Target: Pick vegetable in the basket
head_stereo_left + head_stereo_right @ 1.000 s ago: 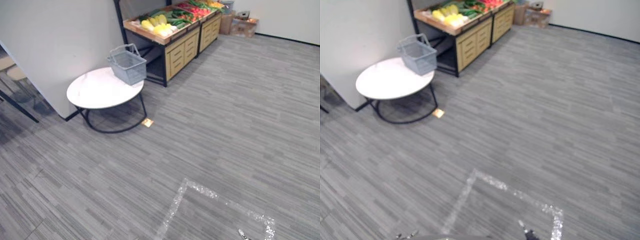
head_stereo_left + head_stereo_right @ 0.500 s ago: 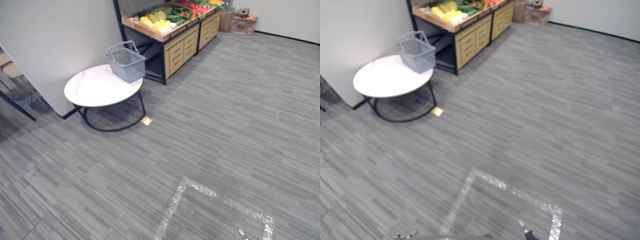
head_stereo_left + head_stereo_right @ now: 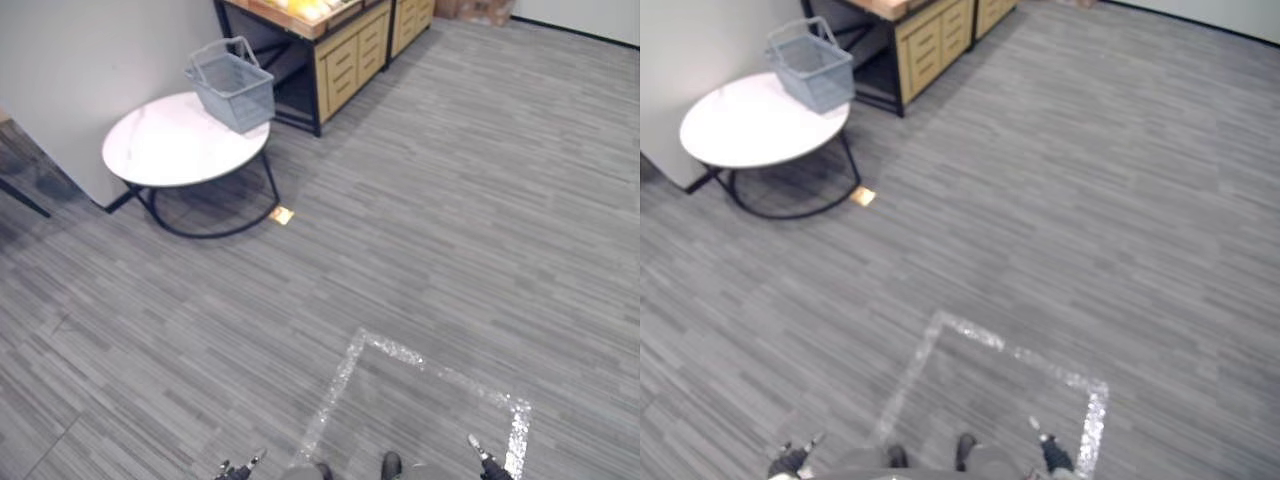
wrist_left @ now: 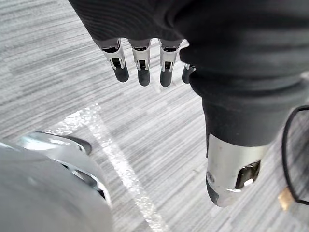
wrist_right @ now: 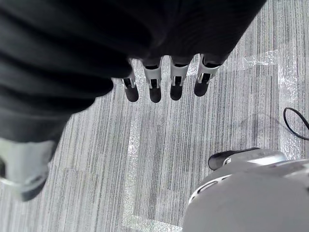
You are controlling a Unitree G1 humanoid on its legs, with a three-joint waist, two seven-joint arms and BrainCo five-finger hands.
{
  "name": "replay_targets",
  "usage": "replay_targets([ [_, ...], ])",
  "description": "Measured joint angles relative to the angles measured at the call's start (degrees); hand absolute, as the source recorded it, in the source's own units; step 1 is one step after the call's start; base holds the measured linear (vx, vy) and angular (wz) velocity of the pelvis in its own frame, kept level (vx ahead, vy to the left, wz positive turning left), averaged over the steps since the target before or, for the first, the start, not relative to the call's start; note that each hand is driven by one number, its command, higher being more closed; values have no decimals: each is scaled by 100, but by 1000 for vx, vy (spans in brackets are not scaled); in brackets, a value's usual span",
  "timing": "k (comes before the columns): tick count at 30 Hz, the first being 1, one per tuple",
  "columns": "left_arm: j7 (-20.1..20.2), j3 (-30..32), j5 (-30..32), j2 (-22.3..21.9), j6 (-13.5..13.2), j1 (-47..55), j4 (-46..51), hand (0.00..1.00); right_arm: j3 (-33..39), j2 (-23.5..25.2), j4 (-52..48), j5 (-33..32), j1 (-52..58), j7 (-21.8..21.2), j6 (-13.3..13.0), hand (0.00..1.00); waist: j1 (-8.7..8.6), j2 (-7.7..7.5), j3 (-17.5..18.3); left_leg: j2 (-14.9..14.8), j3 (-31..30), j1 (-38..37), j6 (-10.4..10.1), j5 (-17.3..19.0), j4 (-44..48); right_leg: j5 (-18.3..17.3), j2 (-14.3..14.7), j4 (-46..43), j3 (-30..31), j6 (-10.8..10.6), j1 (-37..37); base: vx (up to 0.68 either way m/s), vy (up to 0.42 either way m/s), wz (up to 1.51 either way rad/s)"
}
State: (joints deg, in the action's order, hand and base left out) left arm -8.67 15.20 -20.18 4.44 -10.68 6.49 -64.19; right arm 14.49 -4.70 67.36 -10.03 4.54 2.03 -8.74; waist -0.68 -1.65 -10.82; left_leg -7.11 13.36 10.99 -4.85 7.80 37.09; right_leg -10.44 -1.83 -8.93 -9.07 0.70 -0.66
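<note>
Vegetables [image 3: 304, 7]: only a yellow sliver on the wooden stand [image 3: 345, 62] at my 12 o'clock, cut off by the frame edge. Can't tell the kind, the long axis or which way it points. The stand's far end is cut off too (drawer fronts show, that much reads).

Basket [image 3: 232, 82] at 11 o'clock: upright, mouth up, handles raised. It sits on the round white tabletop [image 3: 150, 150] at its 1 o'clock rim, the side nearest the stand. Its long axis is too small to call.

Small tan scrap [image 3: 282, 214] on the floor [image 3: 450, 200] by the table base; can't tell what it is.

Left robot hand [image 4: 141, 57] and right robot hand [image 5: 154, 83] both hang low over the floor, fingers straight and loose, holding nothing. Silver tape corner [image 3: 360, 345] on the floor just ahead of me.
</note>
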Motion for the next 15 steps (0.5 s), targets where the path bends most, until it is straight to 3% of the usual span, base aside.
replay_targets([
  [1,3,241,-69,-205,1,25,51,0,-57,-105,-9,2,53,5,3,0,29,152,-85,-250,-28,367,150,-403,1021,-98,76,-27,-20,31,-286,75,12,6],
  [4,11,303,-252,-232,-21,58,102,0,-255,-116,-19,6,121,14,23,0,107,135,-86,-211,-162,869,83,-190,1424,-230,-84,-8,-20,24,-500,116,23,6],
  [6,22,284,-375,-225,-26,57,86,0,-258,-120,-17,21,9,9,58,0,115,117,-90,-163,-152,1095,81,-199,340,-251,-198,89,0,-19,-505,205,74,-1],
  [8,10,265,-402,-263,-41,137,84,0,-388,-151,-86,64,-45,22,60,0,124,133,-90,-179,-149,1009,40,-651,-1932,-346,-294,227,34,-206,-596,320,162,-6],
  [10,-14,267,-396,-312,-42,229,83,0,-609,-216,-214,66,-55,33,47,0,139,186,-74,-294,-167,970,-24,-958,-3064,-491,-314,289,102,-419,-731,432,270,-17],
  [12,-46,312,-437,-394,-45,233,66,0,-649,-283,-234,67,-95,33,40,0,260,293,-73,-452,-162,993,-29,-994,-3310,-709,-355,305,245,-620,-935,487,375,-36],
  [13,-51,309,-446,-397,-42,285,19,0,-639,-287,-216,66,-107,32,43,0,306,258,-48,-399,-164,987,4,-1462,-3071,-896,-544,358,279,-725,-1178,541,414,-32],
  [14,-37,292,-442,-259,-44,325,4,0,-592,-143,-130,66,-120,20,43,0,315,18,117,-115,-69,1069,124,-1456,-2654,-944,-879,327,389,-646,-1240,566,370,-20],
  [15,-32,258,-438,-198,-48,323,-6,0,-590,-59,-110,66,-136,4,44,0,297,-113,245,29,6,1160,182,-1278,-2524,-869,-1038,190,467,-576,-1103,597,294,-4],
])
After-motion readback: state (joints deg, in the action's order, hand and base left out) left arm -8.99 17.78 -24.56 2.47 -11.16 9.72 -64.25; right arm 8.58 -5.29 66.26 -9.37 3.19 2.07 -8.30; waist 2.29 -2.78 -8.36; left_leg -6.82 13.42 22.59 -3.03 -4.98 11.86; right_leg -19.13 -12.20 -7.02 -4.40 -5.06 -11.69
